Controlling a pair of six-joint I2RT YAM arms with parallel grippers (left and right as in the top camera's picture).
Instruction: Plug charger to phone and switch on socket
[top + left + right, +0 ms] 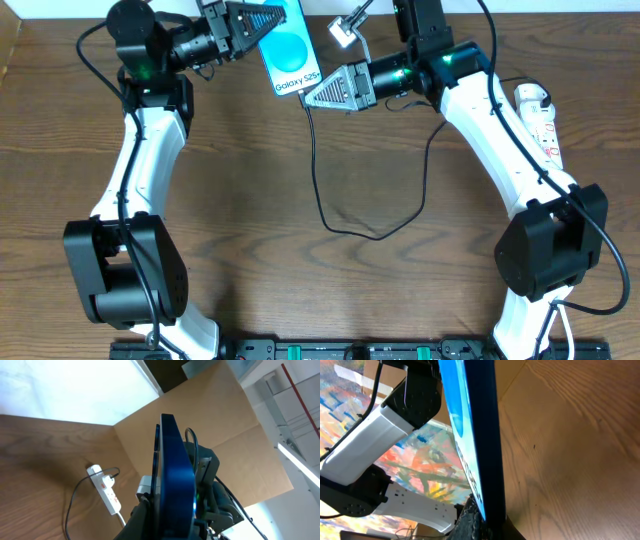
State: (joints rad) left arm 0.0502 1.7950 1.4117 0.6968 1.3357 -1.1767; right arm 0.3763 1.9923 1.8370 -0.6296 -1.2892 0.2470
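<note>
From overhead, my left pincer [266,20] is clamped on the top left corner of the slim rectangular phone [290,50] with its light blue screen, circle and "Galaxy S25+" lettering, at the far edge of the brown wooden table [250,200]. My right pincer [312,97] points its tips at the phone's bottom edge, just where the thin black charger cable [315,160] begins. The plug tip is hidden there, so I cannot tell whether these fingers grip it or how wide they stand. The cable loops across the table and runs under my right arm, where I lose it. The white elongated socket [541,120] with red markings lies well apart at the right, its near end under that arm. The left wrist view shows the phone only edge-on, a dark blue slab rising from between my fingers, whose bases the frame cuts off. It alone shows the socket whole, near a brown cardboard wall [240,435], with a dark lead arching from its far end. In the right wrist view the phone's edge fills the middle, its lettering too skewed to read. Only a dark bit of finger shows at the bottom, and plug and cable are out of sight. My white left arm [375,425] stands before a colourful painted backdrop [420,465].
</note>
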